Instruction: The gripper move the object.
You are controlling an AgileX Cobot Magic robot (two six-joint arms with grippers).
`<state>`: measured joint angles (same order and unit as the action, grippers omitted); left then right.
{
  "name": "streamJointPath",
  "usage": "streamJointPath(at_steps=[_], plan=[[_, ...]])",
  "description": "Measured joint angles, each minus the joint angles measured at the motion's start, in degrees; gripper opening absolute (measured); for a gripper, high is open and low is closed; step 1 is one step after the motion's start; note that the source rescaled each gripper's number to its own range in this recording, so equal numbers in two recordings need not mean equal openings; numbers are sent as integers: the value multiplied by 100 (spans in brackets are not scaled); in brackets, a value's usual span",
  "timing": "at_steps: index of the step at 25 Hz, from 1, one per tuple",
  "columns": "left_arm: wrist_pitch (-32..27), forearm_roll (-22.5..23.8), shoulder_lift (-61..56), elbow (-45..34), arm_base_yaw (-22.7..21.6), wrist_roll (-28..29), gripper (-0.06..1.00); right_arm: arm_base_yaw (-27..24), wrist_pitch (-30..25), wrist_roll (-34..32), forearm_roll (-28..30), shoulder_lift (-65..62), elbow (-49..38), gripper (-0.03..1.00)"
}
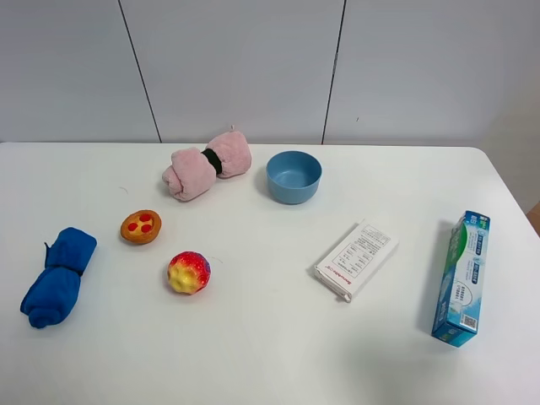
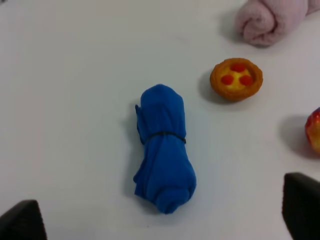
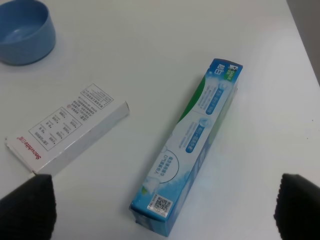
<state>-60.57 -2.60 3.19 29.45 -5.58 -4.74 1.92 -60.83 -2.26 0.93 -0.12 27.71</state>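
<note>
A rolled blue cloth [image 1: 57, 276] lies at the table's left; in the left wrist view [image 2: 164, 147] it sits between and just ahead of my left gripper's [image 2: 160, 220] wide-apart fingers [image 2: 20, 220]. A blue-green toothpaste box [image 1: 461, 277] lies at the right; in the right wrist view [image 3: 192, 142] it lies under my right gripper [image 3: 163, 207], which is open with fingers [image 3: 27, 205] spread wide. Both grippers are empty and hover above the table. Neither gripper shows in the exterior high view.
On the white table [image 1: 270, 354]: a pink rolled towel [image 1: 207, 162], a blue bowl [image 1: 294, 176], a toy egg tart [image 1: 140, 226], a red-yellow toy fruit [image 1: 188, 272] and a white carton [image 1: 356, 258]. The table's right edge runs near the toothpaste box.
</note>
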Motion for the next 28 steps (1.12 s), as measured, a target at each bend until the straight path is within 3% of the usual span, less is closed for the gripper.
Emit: streamJointPath(at_steps=[13, 28], plan=[[0, -5, -335, -6, 457, 0, 93, 0, 0, 0, 0, 0, 0, 100], [0, -1, -340, -11, 468, 19, 93, 0, 0, 0, 0, 0, 0, 100]])
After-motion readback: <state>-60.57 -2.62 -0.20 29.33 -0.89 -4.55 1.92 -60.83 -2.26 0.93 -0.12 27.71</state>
